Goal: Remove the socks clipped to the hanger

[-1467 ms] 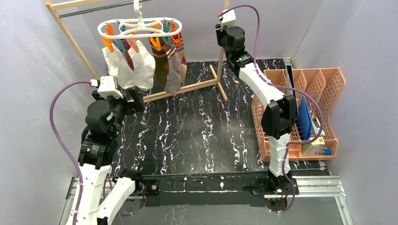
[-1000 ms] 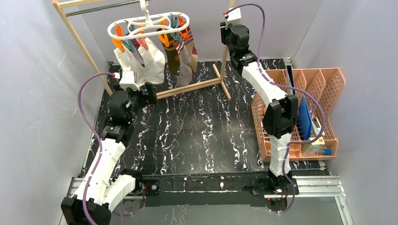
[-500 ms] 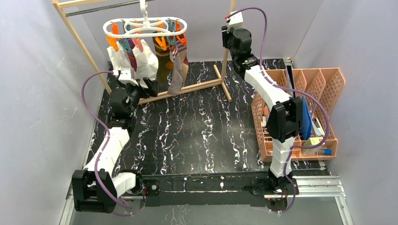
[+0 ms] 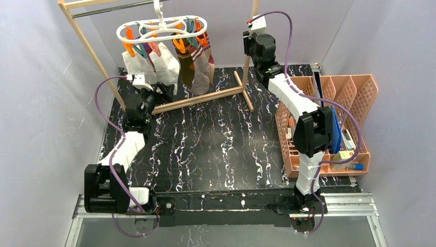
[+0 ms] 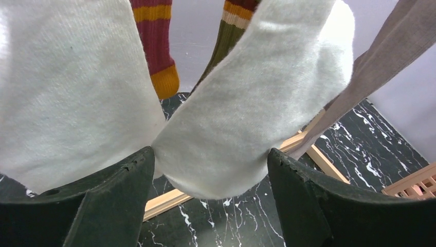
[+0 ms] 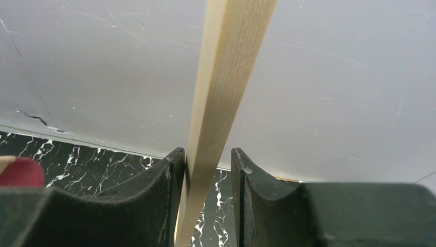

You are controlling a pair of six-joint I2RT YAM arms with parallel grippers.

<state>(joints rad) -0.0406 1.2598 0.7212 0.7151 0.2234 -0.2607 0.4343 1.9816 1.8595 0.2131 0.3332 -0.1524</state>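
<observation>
Socks (image 5: pixel 247 103): two white ones, left gripper (image 5: pixel 208 154) spread around one, right gripper (image 6: pixel 206 154) part open around wooden post (image 6: pixel 231 62).

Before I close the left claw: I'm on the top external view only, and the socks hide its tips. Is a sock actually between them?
Observer: Yes. On the left wrist view the left claw is open, with the toe of one white sock hanging between its fingers.
Operator: And the neighbouring sock?
Observer: The second white sock hangs over one fingertip, mostly outside the gap.
Operator: What is the right claw doing?
Observer: Its wrist view shows the right claw part open around the wooden post.
</observation>
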